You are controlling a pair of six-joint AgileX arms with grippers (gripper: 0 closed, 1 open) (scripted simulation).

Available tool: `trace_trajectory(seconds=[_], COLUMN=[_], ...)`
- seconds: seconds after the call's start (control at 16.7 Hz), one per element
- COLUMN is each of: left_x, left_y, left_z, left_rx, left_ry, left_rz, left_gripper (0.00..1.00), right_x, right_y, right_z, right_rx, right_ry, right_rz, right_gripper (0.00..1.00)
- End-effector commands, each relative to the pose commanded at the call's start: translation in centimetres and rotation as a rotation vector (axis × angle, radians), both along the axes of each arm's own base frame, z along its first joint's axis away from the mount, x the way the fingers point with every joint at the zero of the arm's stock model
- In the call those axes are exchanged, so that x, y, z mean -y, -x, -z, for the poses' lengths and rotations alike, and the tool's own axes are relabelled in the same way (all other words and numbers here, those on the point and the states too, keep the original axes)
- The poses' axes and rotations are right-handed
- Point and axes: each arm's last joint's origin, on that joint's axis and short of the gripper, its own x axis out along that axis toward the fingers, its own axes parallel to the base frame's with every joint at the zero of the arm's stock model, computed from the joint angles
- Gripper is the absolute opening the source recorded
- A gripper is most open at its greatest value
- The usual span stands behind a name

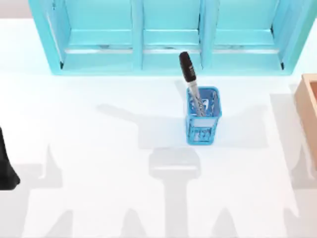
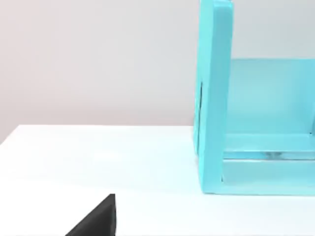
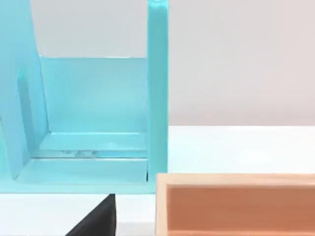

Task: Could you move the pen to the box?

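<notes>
The pen [image 1: 190, 82] stands tilted in a small blue mesh cup [image 1: 203, 119] near the table's middle. Its black cap points up toward the shelf, and its silver-grey barrel reaches down into the cup. The tan box [image 1: 308, 104] lies at the table's right edge, partly cut off. It is close in the right wrist view, where the box [image 3: 236, 204] shows its orange-brown inside. My left arm [image 1: 6, 166] is parked at the table's left edge, far from the pen. A dark part of the left gripper [image 2: 96, 221] and of the right gripper [image 3: 96, 219] shows at each wrist view's edge.
A big turquoise shelf unit [image 1: 168, 37] spans the back of the table, just behind the cup. The shelf unit's [image 2: 214, 98] end wall rises in the left wrist view. The shelf unit [image 3: 157, 93] stands to the left of the box in the right wrist view. Bare white table surrounds the cup.
</notes>
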Motion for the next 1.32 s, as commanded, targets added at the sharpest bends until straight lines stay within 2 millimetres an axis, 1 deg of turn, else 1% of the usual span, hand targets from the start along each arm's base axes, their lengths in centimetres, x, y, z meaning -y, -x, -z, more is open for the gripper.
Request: trace_trajectory(seconds=[0.12, 0.24, 0.42, 0.6, 0.78, 0.96, 1.14, 1.32], left_x=[0.0, 0.0, 0.0, 0.0, 0.0, 0.0, 0.0, 0.0], left_y=[0.0, 0.0, 0.0, 0.0, 0.0, 0.0, 0.0, 0.0], left_z=[0.0, 0.0, 0.0, 0.0, 0.0, 0.0, 0.0, 0.0], left_rx=[0.0, 0.0, 0.0, 0.0, 0.0, 0.0, 0.0, 0.0], left_ry=[0.0, 0.0, 0.0, 0.0, 0.0, 0.0, 0.0, 0.0], left_rz=[0.0, 0.0, 0.0, 0.0, 0.0, 0.0, 0.0, 0.0], left_gripper=[1.0, 1.0, 1.0, 1.0, 1.0, 1.0, 1.0, 1.0], right_x=[0.0, -0.1, -0.6, -1.5, -2.9, -4.8, -7.1, -9.3], right_y=[0.0, -0.1, -0.6, -2.4, -5.7, -10.3, -14.8, -18.2], right_z=[0.0, -0.5, -2.1, -4.2, -5.9, -6.3, -5.2, -3.3], right_rx=[0.0, -0.01, -0.054, -0.139, -0.253, -0.371, -0.473, -0.552], right_ry=[0.0, 0.006, 0.024, 0.043, 0.057, 0.064, 0.066, 0.065], right_rz=[-0.001, -0.025, -0.106, -0.225, -0.368, -0.517, -0.656, -0.769], right_gripper=[1.0, 1.0, 1.0, 1.0, 1.0, 1.0, 1.0, 1.0])
